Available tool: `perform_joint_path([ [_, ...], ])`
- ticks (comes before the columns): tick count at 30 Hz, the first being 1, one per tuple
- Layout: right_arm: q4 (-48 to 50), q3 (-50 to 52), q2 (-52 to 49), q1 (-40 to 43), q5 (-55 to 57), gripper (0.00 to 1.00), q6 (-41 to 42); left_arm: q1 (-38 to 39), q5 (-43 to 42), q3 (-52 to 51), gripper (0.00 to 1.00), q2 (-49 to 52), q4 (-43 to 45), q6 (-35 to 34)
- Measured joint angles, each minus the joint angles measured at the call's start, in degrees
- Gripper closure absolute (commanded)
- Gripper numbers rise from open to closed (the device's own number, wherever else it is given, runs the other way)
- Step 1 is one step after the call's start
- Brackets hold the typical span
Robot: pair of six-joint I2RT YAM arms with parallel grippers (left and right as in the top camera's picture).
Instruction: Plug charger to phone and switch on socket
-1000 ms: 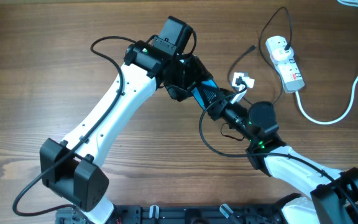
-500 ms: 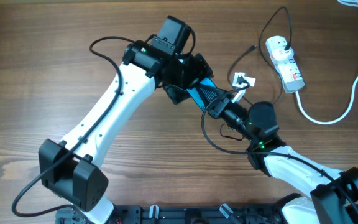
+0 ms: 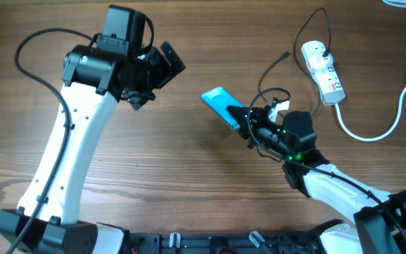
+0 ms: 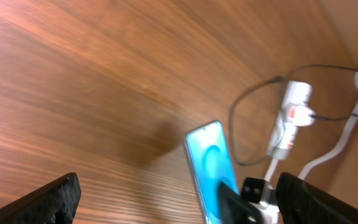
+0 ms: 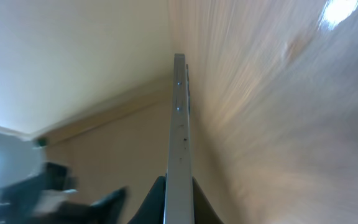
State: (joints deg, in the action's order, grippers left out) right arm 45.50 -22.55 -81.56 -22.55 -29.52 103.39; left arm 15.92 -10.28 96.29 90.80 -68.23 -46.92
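gripping the near short end of the phone (image 3: 220, 104), the right claw (image 3: 245, 125) is closed on it. in the right wrist view the phone shows edge-on, a thin pale strip rising straight up out of the pinch between the two fingers. from overhead its bright blue screen faces up and its free end points away from this claw, up and to the left. whether the phone rests on the wooden surface (image 3: 189, 183) or sits just above it, i cannot tell.

beyond the right claw, on its far right side, the thin black cable of the charger (image 3: 268, 70) curves across the surface. its small plug tip lies loose, apart from the phone and not in its port. farther out that way is the socket (image 3: 328, 76), a short white strip with red marks. the charger's white block sits at the strip's far end, and a thick white cord (image 3: 372, 134) loops off from the near end.

the left claw (image 3: 157, 76) is well away on the other side of the phone with its fingers spread wide and nothing between them. in its own view the phone lies ahead between the two dark fingertips (image 4: 48, 199), with the socket farther off.
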Motion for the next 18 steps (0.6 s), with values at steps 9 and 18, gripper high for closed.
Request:
perform_joint_path([
  [9,12.22,0.00,0.00,-0.02,-6.86,0.96,13.94,-0.02,-5.55,-0.50,0.01,-0.37,0.76,0.26],
  [18,11.56,0.00,0.00,-0.02,-6.62,0.96,14.88,5.27,-14.53,-11.56,0.19,-0.50,13.62,-3.10],
])
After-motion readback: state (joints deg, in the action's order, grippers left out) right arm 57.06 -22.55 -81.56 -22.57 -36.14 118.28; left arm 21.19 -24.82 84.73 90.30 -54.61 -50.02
